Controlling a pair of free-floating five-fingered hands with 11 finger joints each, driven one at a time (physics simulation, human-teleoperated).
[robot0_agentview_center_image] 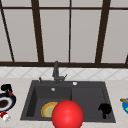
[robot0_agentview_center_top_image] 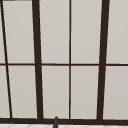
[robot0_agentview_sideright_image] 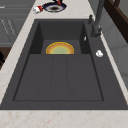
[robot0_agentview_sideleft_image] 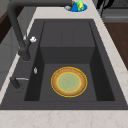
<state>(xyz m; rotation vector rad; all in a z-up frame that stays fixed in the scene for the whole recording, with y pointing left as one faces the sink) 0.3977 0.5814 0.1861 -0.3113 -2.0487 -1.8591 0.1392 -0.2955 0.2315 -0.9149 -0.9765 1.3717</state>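
Dark single sink (robot0_agentview_center_image: 110, 117): 1 yellow-rimmed plate (robot0_agentview_center_image: 47, 109) lies in its basin. 1 left hand (robot0_agentview_center_image: 6, 88) hovers left of the sink, 1 right hand (robot0_agentview_center_image: 105, 109) over its right edge; whether their fingers are spread or closed cannot be told.

Kitchen, dark sink (robot0_agentview_center_image: 30, 100), faucet (robot0_agentview_center_image: 56, 72), stone counter (robot0_agentview_center_image: 117, 90), window (robot0_agentview_center_image: 70, 32)

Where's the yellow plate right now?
The yellow plate lies flat on the bottom of the sink's deep basin, in front of the faucet.

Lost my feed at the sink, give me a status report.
Left hand above dark bowl, left counter. Right hand over sink's right front rim, fingers curled, holding nothing. Yellow plate in basin. Red ball blocks front view.
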